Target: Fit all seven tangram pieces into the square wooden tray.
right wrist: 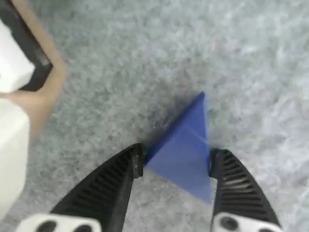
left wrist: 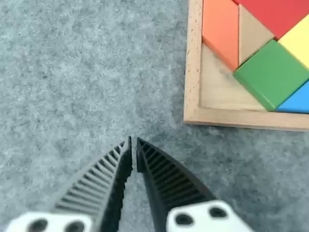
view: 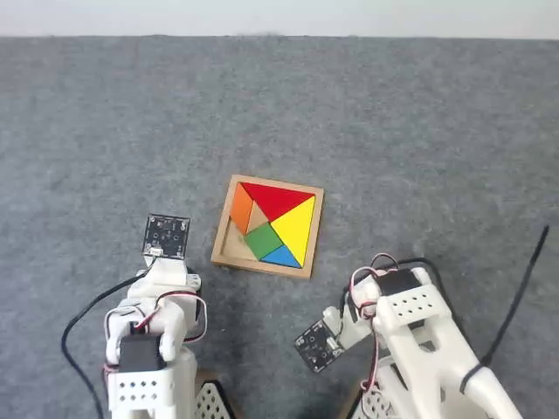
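One blue triangle (right wrist: pixel 186 145) clamped between right jaws.

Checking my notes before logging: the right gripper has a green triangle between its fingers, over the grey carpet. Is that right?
Not quite: the triangle between the right gripper's fingers is blue, not green, as the right wrist view shows. It is over the grey carpet.

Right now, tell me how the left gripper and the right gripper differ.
The left gripper has its jaws closed on nothing; the right gripper has them spread around a blue triangle, which seems to touch both sides. The left gripper sits just off a corner of the wooden tray; the right gripper is over carpet, farther from the tray. Both have black ribbed fingers.
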